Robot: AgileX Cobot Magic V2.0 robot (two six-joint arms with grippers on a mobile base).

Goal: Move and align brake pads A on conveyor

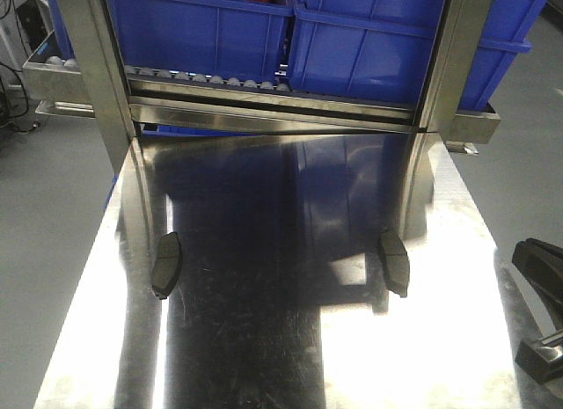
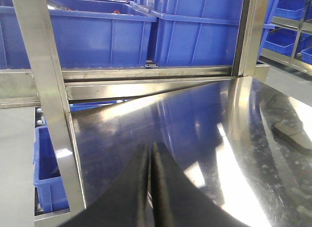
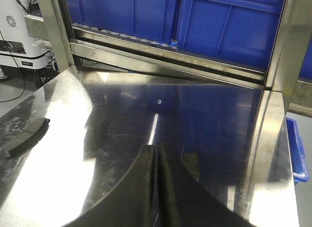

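My left gripper (image 2: 149, 151): the two black fingers are pressed together along their whole length, nothing between them, hanging well above the steel table (image 1: 281, 339). My right gripper (image 3: 157, 151) is the same, fingers together and empty, over the near part of the table.

Out from there, the pads. The left brake pad (image 1: 165, 266) lies flat on the steel towards the table's left edge. Its long axis runs near to far, with the far end leaning a touch right. The right brake pad (image 1: 394, 262) lies flat across the table, well apart from the first. It also runs near to far, and its far end leans a touch left. Both sit about level with each other, on the shiny steel, and neither touches my fingers.

Farther out, past the table's far edge, a roller rack (image 1: 211, 79) carries two big blue bins side by side. The left bin (image 1: 198, 31) shows something red above its rim, though I cannot tell what. The right bin (image 1: 387, 40) hides its contents. Low beside the table's left edge sits a smaller blue bin (image 2: 46, 168), inside unseen.
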